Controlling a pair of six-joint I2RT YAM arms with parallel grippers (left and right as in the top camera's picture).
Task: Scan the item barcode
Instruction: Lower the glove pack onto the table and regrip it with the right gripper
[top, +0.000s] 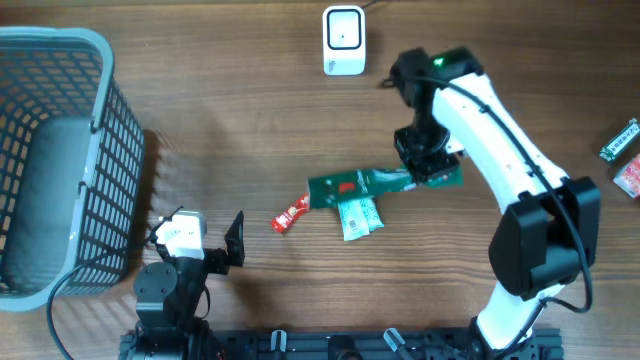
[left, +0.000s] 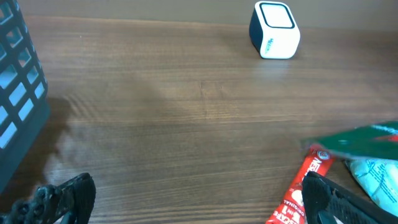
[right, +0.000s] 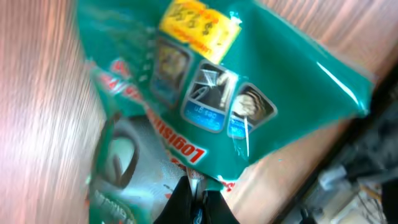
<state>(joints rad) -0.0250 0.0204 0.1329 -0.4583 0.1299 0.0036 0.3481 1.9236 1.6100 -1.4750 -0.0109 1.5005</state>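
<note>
In the right claw (top: 428, 170) sits a green, yellow-labelled packet (top: 355, 186).

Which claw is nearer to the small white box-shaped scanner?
Right. The right claw, shut on the green plastic packet, hangs mid-table in front of the white scanner; the open left claw is farther, near the grey basket.

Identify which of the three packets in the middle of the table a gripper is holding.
The long dark green packet: the right gripper pinches its right end. The red sachet and the pale green packet lie loose beside it, with no gripper on them.
</note>
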